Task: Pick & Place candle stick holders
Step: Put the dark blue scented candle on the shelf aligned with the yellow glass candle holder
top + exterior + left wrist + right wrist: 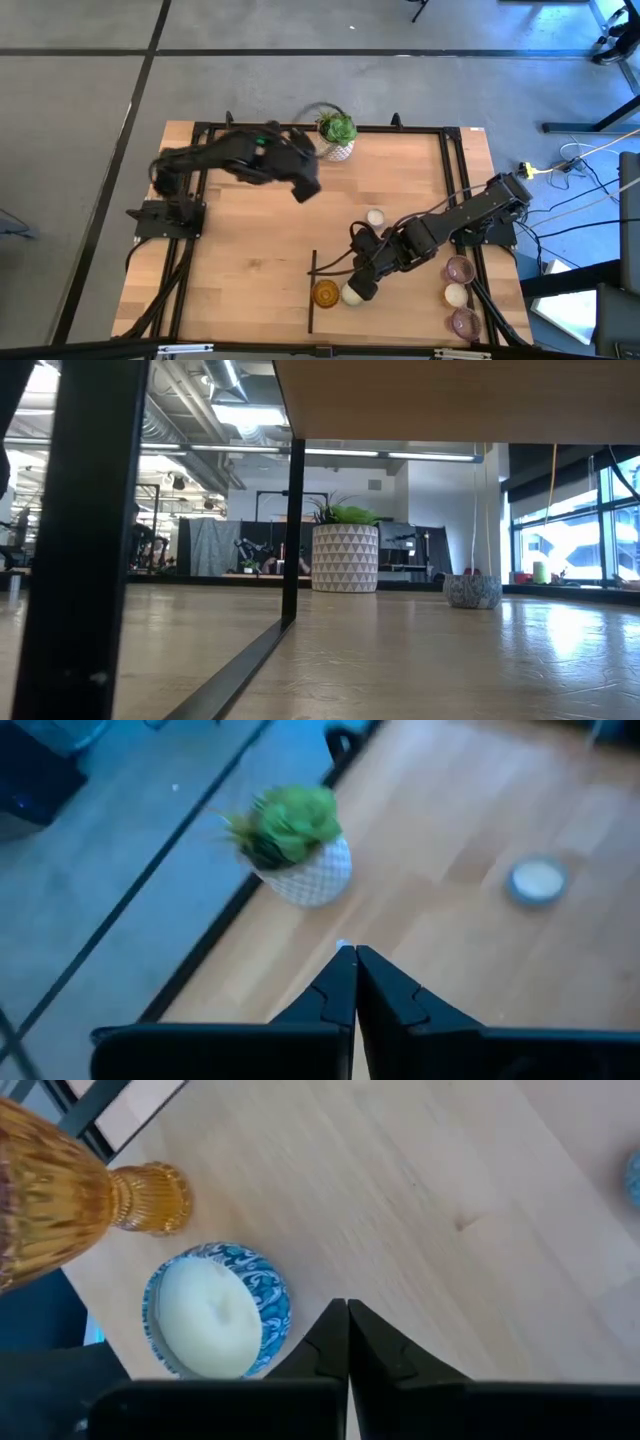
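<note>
My right gripper [358, 288] is shut and empty raised over the near middle of the table, just beside a cream-filled holder [351, 295] with a blue patterned rim [215, 1312]. That holder stands on its base next to the amber glass holder [326, 293], which also shows in the right wrist view [60, 1190]. Another cream holder [375, 217] stands mid-table and shows in the left wrist view [537, 880]. Two mauve holders [459, 268] [463, 321] and a cream one [455, 294] stand in a row at the near right. My left gripper [306, 188] is shut and empty, raised at the far middle.
A white patterned pot with a green plant [337, 138] stands at the table's far edge, close to my left gripper, and shows in the low view [345, 557]. A black frame [312, 290] runs along the table's edges and beside the amber holder.
</note>
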Tool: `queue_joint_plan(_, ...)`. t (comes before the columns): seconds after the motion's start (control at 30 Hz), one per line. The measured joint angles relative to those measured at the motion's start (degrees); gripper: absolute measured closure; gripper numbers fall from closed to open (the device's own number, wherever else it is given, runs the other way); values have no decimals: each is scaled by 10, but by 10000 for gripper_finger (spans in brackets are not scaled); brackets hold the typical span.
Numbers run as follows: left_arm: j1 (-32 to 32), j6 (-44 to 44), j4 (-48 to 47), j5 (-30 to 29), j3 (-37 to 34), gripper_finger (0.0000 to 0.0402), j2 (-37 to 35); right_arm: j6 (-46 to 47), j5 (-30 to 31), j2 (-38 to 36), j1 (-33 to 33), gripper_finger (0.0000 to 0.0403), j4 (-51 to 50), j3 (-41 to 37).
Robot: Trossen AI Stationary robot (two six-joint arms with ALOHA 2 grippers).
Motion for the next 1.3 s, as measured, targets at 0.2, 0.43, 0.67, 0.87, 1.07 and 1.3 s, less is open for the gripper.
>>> queue_joint_plan(0.2,-18,-16,0,-8,0,400,-62,-16,-17,0,-6,402,12,0)
queue_joint_plan(0.43,-55,-26,0,-36,0,400,-92,11,-41,1,-2,402,63,-34)
queue_joint_plan(0.67,-106,-28,0,-52,0,400,-89,27,-43,2,1,403,102,-53)
queue_joint_plan(0.87,-136,-44,0,-78,0,399,-88,34,-65,2,5,403,109,-53)
queue_joint_plan(1.07,-142,-49,0,-85,0,399,-88,55,-76,2,14,403,116,-53)
queue_joint_plan(1.3,-141,-50,0,-87,0,399,-88,58,-80,2,19,403,130,-53)
